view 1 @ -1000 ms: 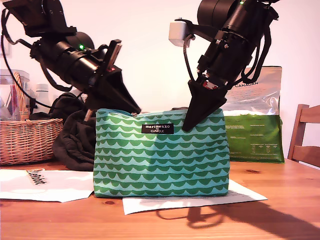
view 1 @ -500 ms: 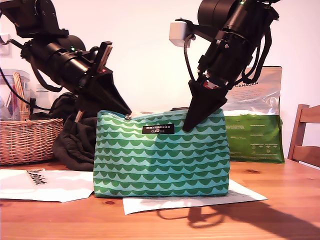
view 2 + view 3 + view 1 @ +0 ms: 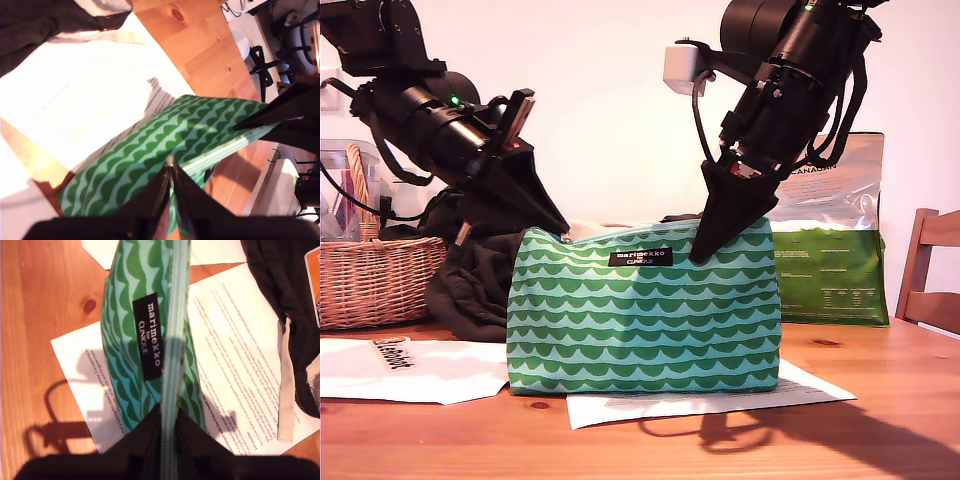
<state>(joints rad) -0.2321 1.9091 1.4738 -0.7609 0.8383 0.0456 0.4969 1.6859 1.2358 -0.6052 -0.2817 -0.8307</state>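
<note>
Exterior view: one green wave-patterned fabric pouch (image 3: 642, 310) stands upright on the wooden counter (image 3: 880, 420), atop one of two printed paper sheets (image 3: 800, 385). Of two claws, my first claw (image 3: 563, 234) has drawn back along the pouch's top toward its end on the exterior view's left, so the zip is probably travelling.
First wrist view: this claw (image 3: 170, 169) is pinched closed on one small metal zip pull (image 3: 170, 160).
Second wrist view: my second claw (image 3: 168, 412) clamps the pouch's zip edge beside one black label (image 3: 149, 337).
</note>
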